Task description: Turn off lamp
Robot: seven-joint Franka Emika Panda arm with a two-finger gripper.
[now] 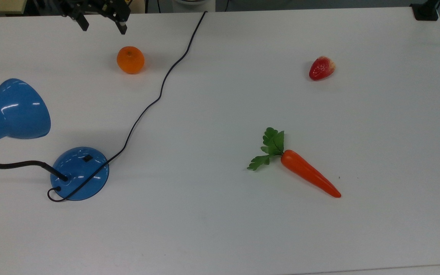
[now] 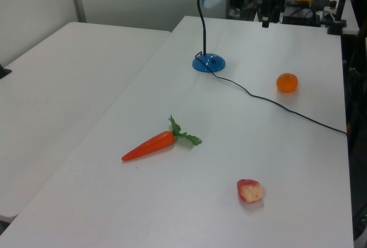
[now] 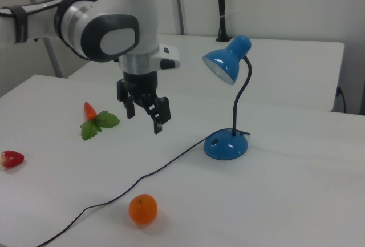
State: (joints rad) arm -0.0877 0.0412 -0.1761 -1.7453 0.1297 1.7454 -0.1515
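Note:
The glossy blue lamp stands at the top view's left, with its cone shade [image 1: 13,110] raised on a black bendy neck [image 1: 10,165]. Its round base [image 1: 79,173] carries a small black switch [image 1: 87,157]. A thin black cord [image 1: 159,95] runs from the base to the table's far edge. In the right view the shade [image 3: 223,64] looks unlit above the base [image 3: 226,144]. My gripper [image 1: 103,25] hangs open and empty near the top view's upper edge, far from the lamp base. It also shows in the right view [image 3: 144,118] and the left view [image 2: 268,18], raised above the table.
An orange [image 1: 130,60] lies just below the gripper in the top view, beside the cord. A strawberry [image 1: 322,68] and a carrot [image 1: 308,177] lie on the white table [image 1: 220,236] toward the top view's right.

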